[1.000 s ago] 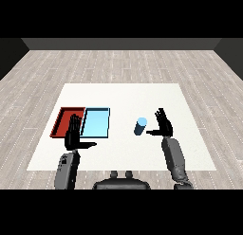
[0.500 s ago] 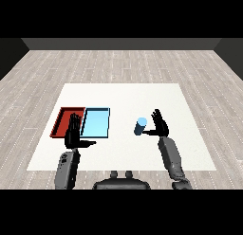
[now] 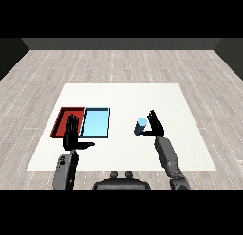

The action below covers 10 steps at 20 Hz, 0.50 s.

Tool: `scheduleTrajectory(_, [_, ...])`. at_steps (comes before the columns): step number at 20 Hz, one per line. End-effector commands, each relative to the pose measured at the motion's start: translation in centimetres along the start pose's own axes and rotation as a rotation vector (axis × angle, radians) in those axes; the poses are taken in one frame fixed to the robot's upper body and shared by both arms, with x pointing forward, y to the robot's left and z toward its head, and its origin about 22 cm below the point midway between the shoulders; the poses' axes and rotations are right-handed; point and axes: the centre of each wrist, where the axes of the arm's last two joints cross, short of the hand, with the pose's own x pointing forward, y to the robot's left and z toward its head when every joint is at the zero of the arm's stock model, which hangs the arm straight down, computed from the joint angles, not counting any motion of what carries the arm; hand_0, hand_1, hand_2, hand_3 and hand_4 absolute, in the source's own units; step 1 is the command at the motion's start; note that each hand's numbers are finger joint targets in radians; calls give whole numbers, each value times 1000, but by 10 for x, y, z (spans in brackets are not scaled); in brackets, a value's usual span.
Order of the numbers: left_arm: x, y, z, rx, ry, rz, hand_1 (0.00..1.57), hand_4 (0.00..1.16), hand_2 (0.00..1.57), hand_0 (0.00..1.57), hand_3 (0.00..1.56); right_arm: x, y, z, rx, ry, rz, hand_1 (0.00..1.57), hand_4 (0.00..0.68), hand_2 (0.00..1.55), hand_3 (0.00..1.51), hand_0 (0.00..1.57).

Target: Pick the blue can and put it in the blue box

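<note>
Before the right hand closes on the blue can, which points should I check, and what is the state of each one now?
1. Blue can stands upright on the white table: ok.
2. Right hand is beside the can, on its right: ok.
3. Right hand is open, fingers straight, thumb toward the can: ok.
4. Fingers already touch the can: cannot tell.
5. Light blue tray has nothing in it: ok.
6. Left hand is out of the way: ok; it hangs open at the near edge of the red tray, close to the blue one.
</note>
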Motion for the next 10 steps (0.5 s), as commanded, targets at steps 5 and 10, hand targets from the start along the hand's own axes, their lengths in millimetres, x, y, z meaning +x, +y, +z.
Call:
scheduleTrajectory(5, [-7,-8,4,-3,1,5,0,0,0,0,0,13,5,-18,21,16,-17,0,0,0,0,0])
scheduleTrajectory(10, [6,3,11,-1,12,5,0,0,0,0,0,-11,29,-5,12,24,0,0,0,0,0,0])
